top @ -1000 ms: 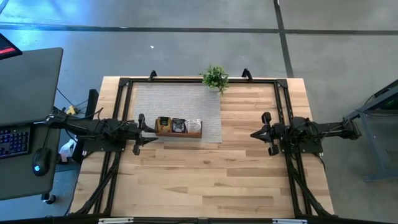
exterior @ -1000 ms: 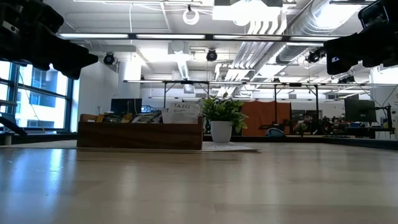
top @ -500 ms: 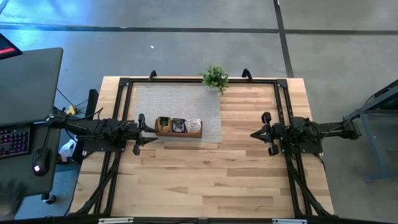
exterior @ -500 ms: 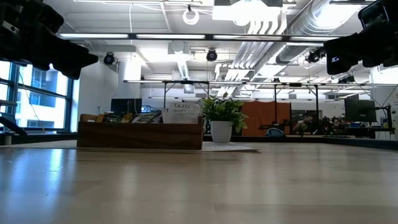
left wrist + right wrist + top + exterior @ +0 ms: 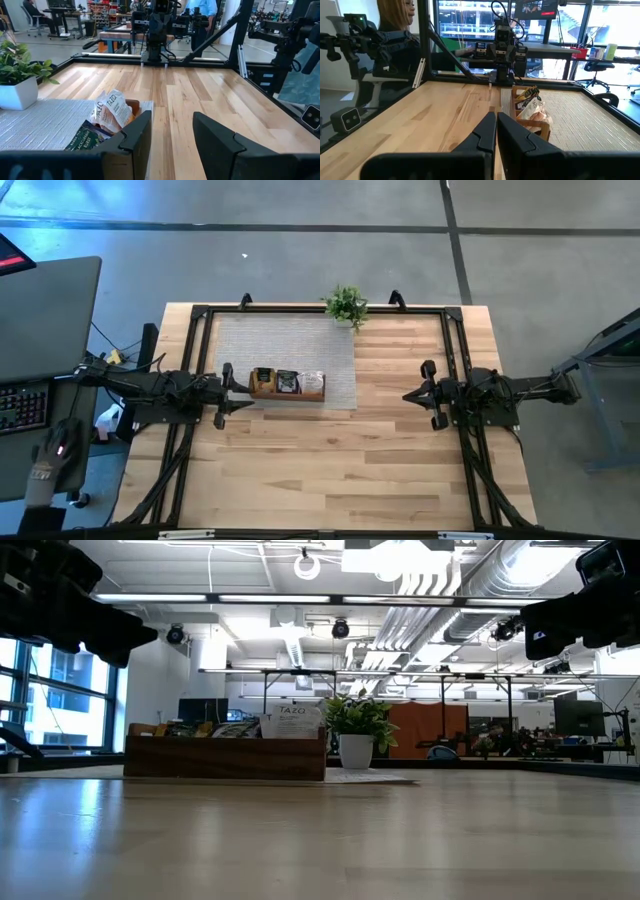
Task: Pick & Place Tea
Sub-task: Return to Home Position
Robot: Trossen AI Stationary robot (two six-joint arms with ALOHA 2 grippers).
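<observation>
Evidently the tea (image 5: 287,382) sits in the tray (image 5: 262,394) on the mat (image 5: 320,340), the tray's long axis running arm to arm. The left gripper (image 5: 238,392) hangs just beside its left end, fingers parted, empty. It is far nearer than the right gripper (image 5: 412,394), which is well apart, fingers pressed together on nothing. Only the wrist views show those gaps — the high view doesn't.

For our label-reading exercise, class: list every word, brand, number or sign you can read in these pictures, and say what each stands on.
"TAZO": on the white tea sachet standing in the wooden organizer, in the left wrist and low views.
Too blurred to read: the print on the dark green tea sachet beside it.
Too small to read: the text on the screen beyond the table, right wrist view.
No readable numbers.
</observation>
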